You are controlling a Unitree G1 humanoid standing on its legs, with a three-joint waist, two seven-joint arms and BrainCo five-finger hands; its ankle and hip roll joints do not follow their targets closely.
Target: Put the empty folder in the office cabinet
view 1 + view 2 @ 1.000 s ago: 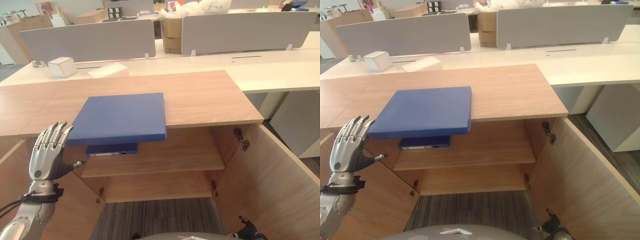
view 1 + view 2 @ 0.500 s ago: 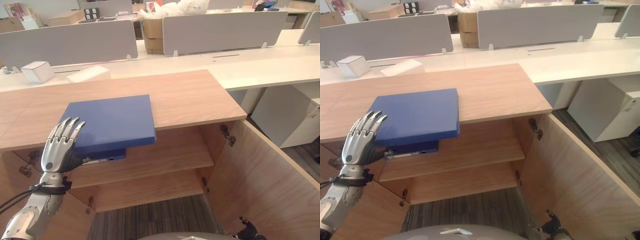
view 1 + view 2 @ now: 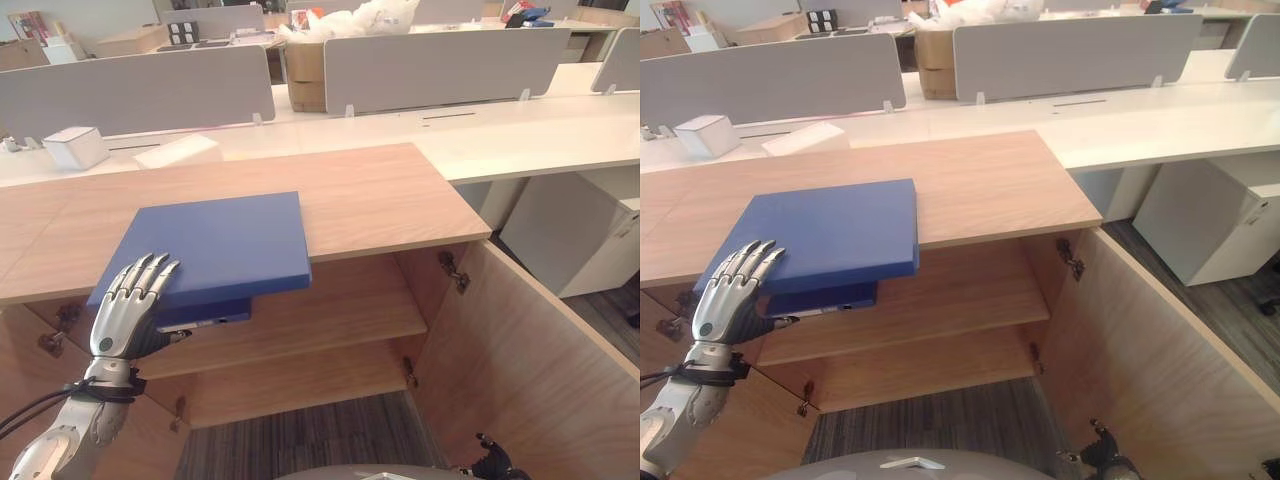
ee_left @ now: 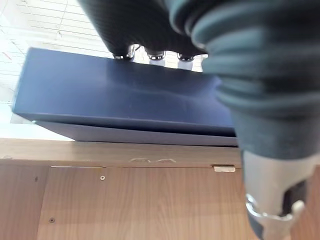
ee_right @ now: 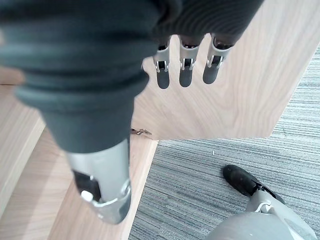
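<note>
Fingers of the left hand are straight and slightly spread, tips lying on the near left corner of the blue folder; the thumb sticks out right, under the folder's near edge. The folder lies flat on the cabinet top, its near edge overhanging the open cabinet. Below it, the shelves are open, the right door swung wide. The left arm rises from the lower left. The right hand hangs low by the right door, fingers relaxed and straight.
</note>
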